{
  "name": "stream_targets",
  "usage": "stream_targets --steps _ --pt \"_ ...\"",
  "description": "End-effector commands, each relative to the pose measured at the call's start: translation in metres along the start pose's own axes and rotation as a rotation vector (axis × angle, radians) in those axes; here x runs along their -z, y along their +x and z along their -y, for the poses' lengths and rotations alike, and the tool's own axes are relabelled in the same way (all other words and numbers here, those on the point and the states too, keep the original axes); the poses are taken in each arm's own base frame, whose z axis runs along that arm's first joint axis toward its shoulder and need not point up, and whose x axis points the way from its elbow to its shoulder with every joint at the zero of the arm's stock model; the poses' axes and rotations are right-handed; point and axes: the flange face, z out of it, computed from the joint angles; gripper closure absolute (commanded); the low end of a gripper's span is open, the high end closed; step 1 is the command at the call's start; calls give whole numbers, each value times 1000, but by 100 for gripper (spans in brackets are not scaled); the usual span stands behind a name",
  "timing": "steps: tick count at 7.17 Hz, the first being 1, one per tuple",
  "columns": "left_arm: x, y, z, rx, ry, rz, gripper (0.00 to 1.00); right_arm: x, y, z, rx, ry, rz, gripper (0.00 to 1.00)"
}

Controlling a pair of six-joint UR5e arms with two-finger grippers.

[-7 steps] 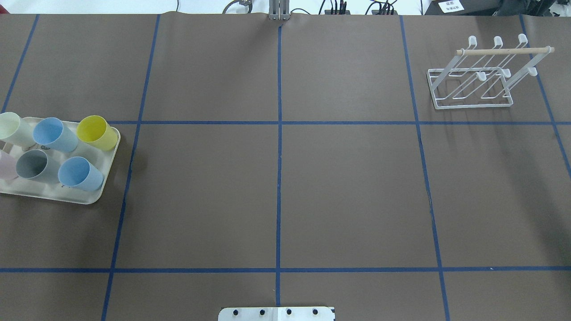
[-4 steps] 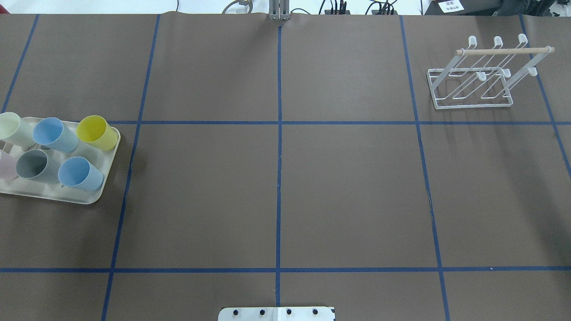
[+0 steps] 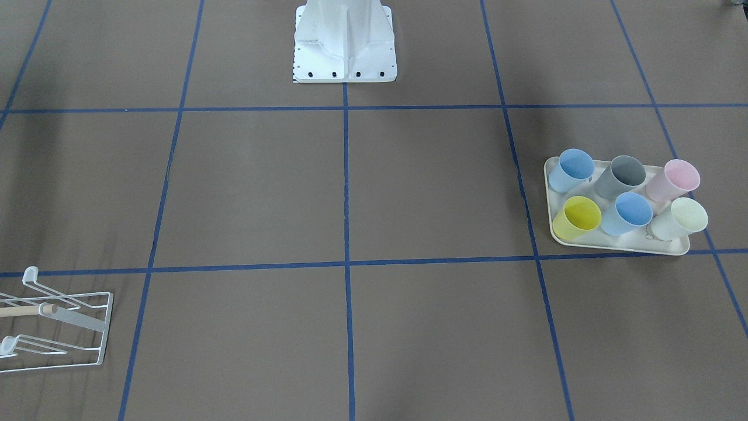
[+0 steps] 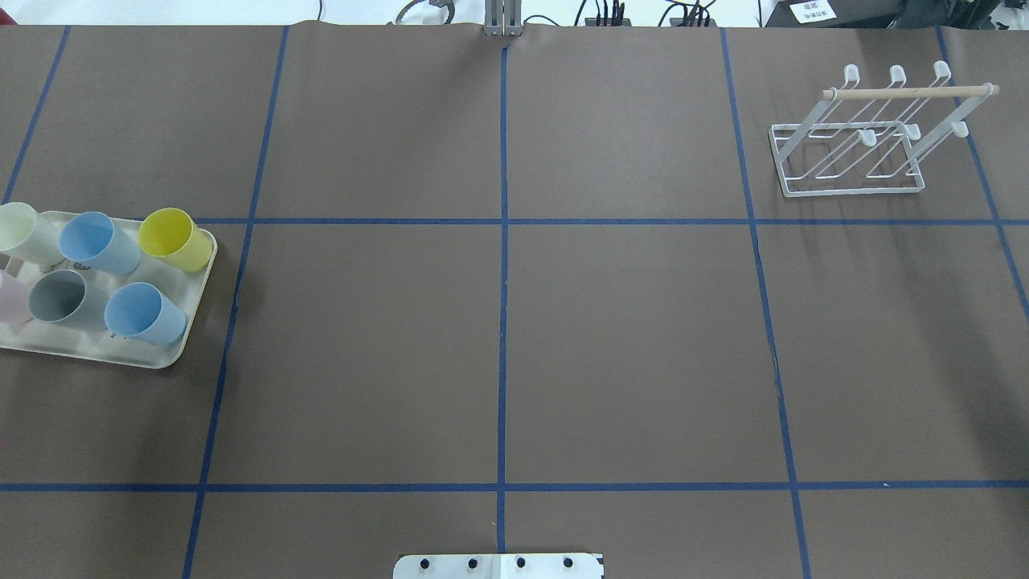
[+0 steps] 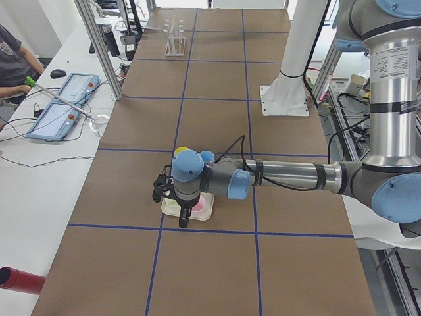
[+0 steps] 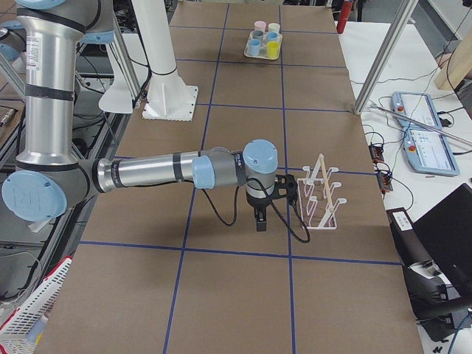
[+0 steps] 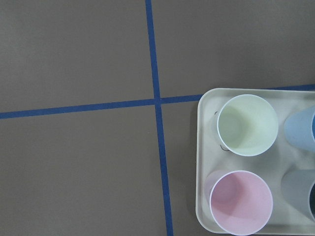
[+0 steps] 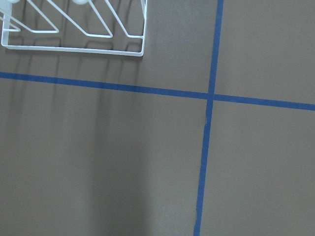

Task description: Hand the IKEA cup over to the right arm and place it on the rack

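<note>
The cream tray point(image 4: 96, 347) of 6 upright pastel plastic cups point(image 4: 145, 312) is hung over by the left hand point(image 5: 183, 222); its opening cannot be told.

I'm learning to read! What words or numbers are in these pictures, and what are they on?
No text can be read.
White label beyond the table: print too small.
Tray: small dark mark, too small to tell.
Cups: no words.
Screens on the side desk: too blurred.
</note>
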Motion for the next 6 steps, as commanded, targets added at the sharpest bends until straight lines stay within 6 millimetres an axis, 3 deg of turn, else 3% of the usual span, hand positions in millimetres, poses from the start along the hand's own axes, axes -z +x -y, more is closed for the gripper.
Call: stream_targets --steps 1,2,5,6 --pt "-43 39 4 -27 -85 -10 0 0 -1 -1 -1 0 11 0" --pt "-57 51 5 -1 -113 -8 0 -1 -2 -1 1 -2 17 0" --pt "-74 43 8 39 -141 9 0 -2 -3 -2 0 -7 45 0" --pt "-84 46 20 31 -154 9 0 -2 -3 -2 1 -7 45 0"
